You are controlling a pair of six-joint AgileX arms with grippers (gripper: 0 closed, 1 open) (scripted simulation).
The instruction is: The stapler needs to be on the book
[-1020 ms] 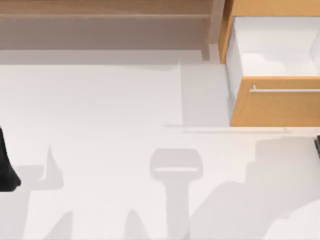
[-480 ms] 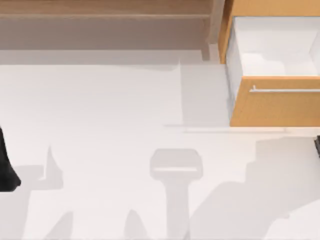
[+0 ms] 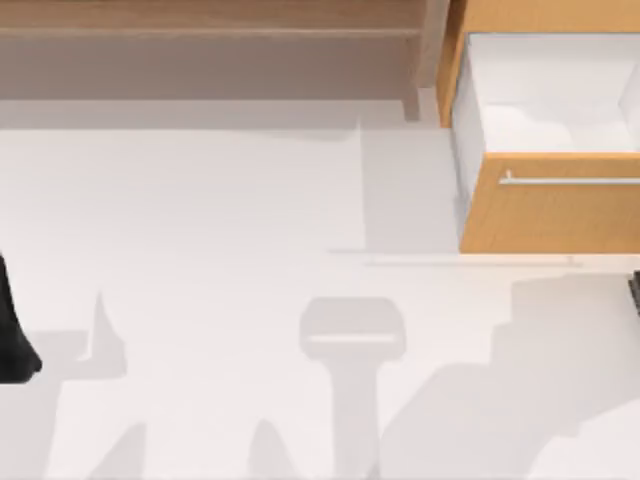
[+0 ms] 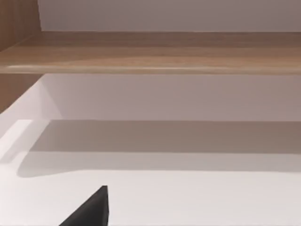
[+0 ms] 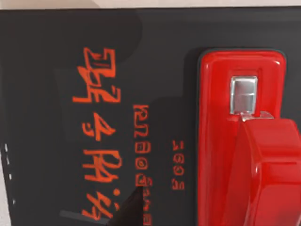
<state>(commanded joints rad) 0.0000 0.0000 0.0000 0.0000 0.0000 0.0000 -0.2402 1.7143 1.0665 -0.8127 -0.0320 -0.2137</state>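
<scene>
Your right wrist view shows the red stapler (image 5: 244, 141) lying on the black book (image 5: 70, 70) with its orange lettering. Right gripper's finger tip (image 5: 129, 209) hovers above the cover; its opening cannot be told. In the top view, left arm (image 3: 12, 330) sits at the left edge, and the drawer (image 3: 550, 200) stands open, upper right.

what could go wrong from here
1. The stapler lies on the book with one end near the cover's edge; the right end effector, close above, could nudge it off when it pulls away.
2. The open drawer juts out by the right arm at the top view's right edge; a wide swing might hit it.
The left arm is parked at the left edge.
</scene>
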